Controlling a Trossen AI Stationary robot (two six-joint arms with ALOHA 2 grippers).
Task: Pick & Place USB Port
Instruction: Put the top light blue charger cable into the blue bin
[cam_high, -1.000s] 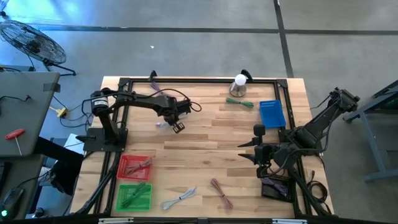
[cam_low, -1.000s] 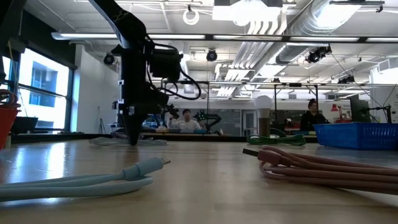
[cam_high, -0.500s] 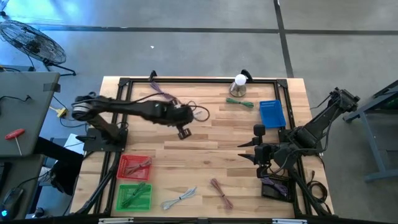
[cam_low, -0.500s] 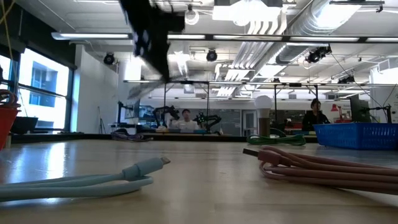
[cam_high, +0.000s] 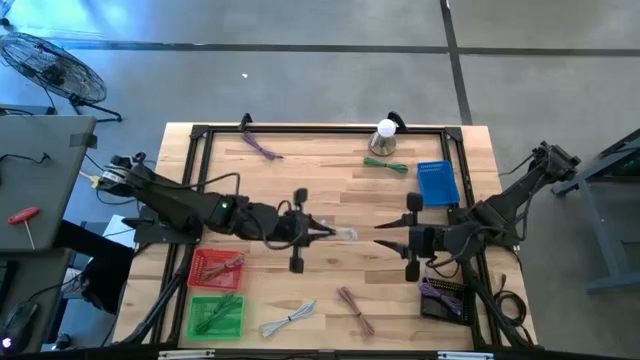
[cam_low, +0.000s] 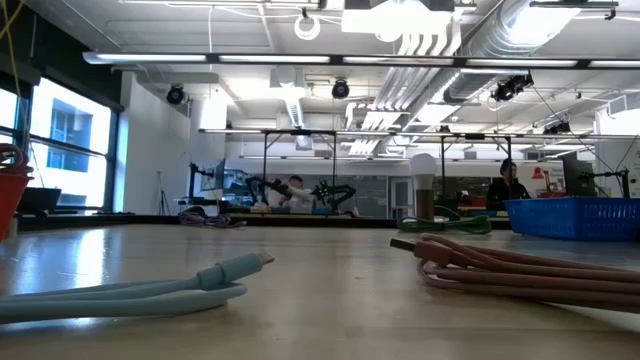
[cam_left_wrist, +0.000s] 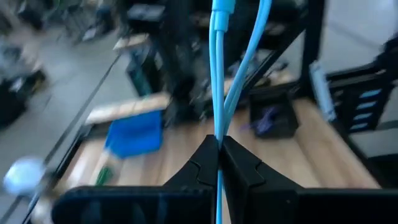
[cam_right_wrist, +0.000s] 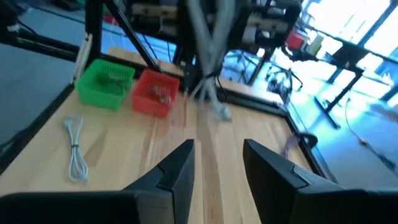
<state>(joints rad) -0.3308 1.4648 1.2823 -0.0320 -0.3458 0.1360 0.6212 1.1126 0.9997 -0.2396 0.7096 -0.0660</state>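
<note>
The left gripper (cam_high: 322, 232) is seen stretched out over the middle of the wooden table (cam_high: 330, 190), and its dark fingers (cam_left_wrist: 205, 163) are pressed tight together on a light blue USB cable (cam_left_wrist: 219, 74). In the left wrist view the cable is pinched right at the fingertips, with its two strands running out past them, one ending in a plug. From above, the cable's pale loose end (cam_high: 345, 234) is seen sticking out just beyond the left gripper, pointing toward the other arm.

The right gripper (cam_high: 385, 236) is held just opposite, near the table's centre, its fingers (cam_right_wrist: 176, 167) spread apart with nothing between them. In the right wrist view the hanging cable (cam_right_wrist: 211, 37) is seen ahead of those open fingers, not touching them.

Further along the table a red mesh basket (cam_high: 215, 268) and a green mesh basket (cam_high: 215, 314) are found side by side at the front left, a blue plastic bin (cam_high: 437, 183) at the right, and a coiled pale cable (cam_high: 288, 319) and a pinkish coiled cable (cam_high: 355, 311) are lying near the front edge.
</note>
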